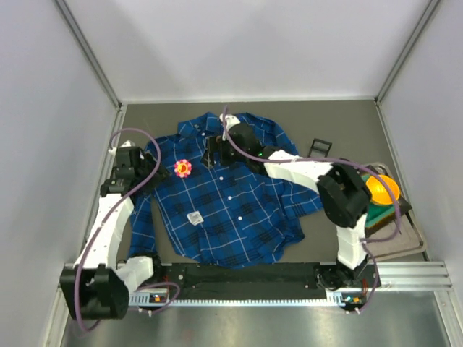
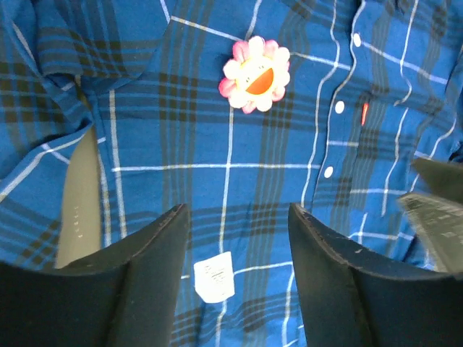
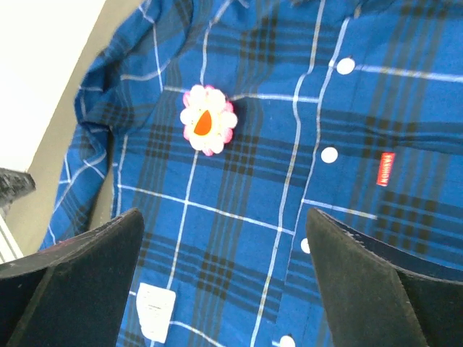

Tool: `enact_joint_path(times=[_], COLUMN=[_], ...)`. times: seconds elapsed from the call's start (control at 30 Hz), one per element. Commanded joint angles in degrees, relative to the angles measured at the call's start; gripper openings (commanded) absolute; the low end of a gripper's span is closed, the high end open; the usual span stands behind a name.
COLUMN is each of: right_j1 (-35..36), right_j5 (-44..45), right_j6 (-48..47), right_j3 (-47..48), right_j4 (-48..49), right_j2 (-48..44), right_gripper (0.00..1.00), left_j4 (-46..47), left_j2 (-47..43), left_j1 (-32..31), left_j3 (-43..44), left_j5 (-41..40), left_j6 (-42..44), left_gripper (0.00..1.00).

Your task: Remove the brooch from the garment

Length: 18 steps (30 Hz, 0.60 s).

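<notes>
From above, both sets of fingers are hard to pick out, dark against dark plaid; the right arm [image 1: 304, 172] lies across the far side of the garment [image 1: 231, 210] and hides part of that sleeve; a small black frame [image 1: 320, 147] stands on the table [image 1: 325, 123], too small to name. The wrist views cut the shirt off at the frame's edge, but they settle the fingers: left gripper [image 2: 237, 211] parted broadly, only cloth showing below the gap; right gripper [image 3: 224, 217] spread wide, holding nothing. The brooch [image 1: 183, 168] is pinned on the chest panel, left of the button row in the top view; it sits ahead of both pairs of fingertips, apart from each, with the white tag [image 1: 194, 217] lower on the same panel. Far right, a grey tray [image 1: 405, 242] carries a green block [image 1: 380, 213] and an orange bowl [image 1: 383, 189]. The arm's elbow clips the bowl's edge and glare washes out its inside; contents cannot be told.
</notes>
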Motion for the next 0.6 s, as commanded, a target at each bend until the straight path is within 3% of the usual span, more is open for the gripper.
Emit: enact_joint_path(times=[0.0,0.13,0.2,0.37,0.57], right_j1=[0.3,0.3,0.3,0.3,0.2], right_j5=[-6.6,-10.4,-12.8,-17.9,-17.7], right_j6=[2.1,0.9,0.6,1.3,-0.3], right_j3=[3.7,5.0,8.5,11.8,15.9], right_j4=[10.7,13.9,12.9,14.8,12.9], right_j2=[6.1,11.7,15.5,19.4,24.5], right_gripper=[0.85,0.75,0.65,0.49,0.47], left_j4=[10.0,14.3,15.8,16.9,19.6], left_j2=[6.7,12.7,16.8,25.9,34.9], left_j1=[3.8,3.9,3.9,4.0,3.9], left_j3=[-0.4,-0.2,1.0,5.4,8.3], left_j5=[9.5,8.6,8.7,11.6,10.8], left_j6=[-2.3,-0.9,-0.6,0.2,0.1], left_gripper=[0.56,0.43,0.33,0.22,0.18])
